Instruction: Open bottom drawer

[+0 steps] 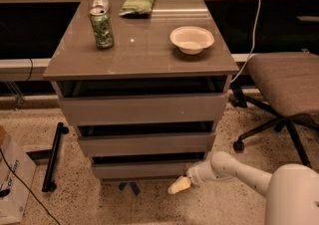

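The gripper point(179, 185) hangs low over the floor point(99, 204), just beside the lower right corner of the bottom drawer point(142, 169). Its pale tip points left and slightly down. The jaws are parted, but I cannot tell whether they touch the drawer front. The white arm point(234, 168) reaches in from the lower right, bent at a rounded joint close behind the gripper.

The bottom drawer is the lowest of 3 in the cabinet point(219, 102), its flat grey front narrower than the 2 above, with a dark gap along its top edge.

On the glossy surface point(139, 52) stand 1 green can point(102, 29) at the left, 1 pale bowl point(192, 39) at the right and 1 green packet point(137, 5) at the back.

An office chair point(286, 87) stands to the right. A black bar point(52, 157) and a cardboard box point(12, 181) lie on the speckled floor to the left.
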{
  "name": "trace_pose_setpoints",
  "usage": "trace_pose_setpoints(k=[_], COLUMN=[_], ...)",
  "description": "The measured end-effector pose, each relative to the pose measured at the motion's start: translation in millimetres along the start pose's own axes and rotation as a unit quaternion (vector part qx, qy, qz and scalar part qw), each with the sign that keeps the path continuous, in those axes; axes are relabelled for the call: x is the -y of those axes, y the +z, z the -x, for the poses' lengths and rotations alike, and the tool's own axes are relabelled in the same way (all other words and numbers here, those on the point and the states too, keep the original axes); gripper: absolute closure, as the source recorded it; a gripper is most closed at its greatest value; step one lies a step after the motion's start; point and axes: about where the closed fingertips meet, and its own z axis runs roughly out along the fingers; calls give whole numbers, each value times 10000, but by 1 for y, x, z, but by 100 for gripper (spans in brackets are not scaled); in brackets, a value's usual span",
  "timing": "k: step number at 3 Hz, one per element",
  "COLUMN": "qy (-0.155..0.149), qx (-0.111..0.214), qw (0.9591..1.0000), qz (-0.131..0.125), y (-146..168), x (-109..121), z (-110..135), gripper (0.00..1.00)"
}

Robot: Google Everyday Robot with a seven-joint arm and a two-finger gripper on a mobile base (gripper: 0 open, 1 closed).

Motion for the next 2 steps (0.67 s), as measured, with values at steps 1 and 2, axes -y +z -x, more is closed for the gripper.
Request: trace_pose_setpoints(k=[1, 2], qy=[23, -66], qx=[137, 269], qw=[9999, 9994], qz=[-97, -203], y=[9, 9], x=[16, 25], z=[1, 8], gripper=[0, 0])
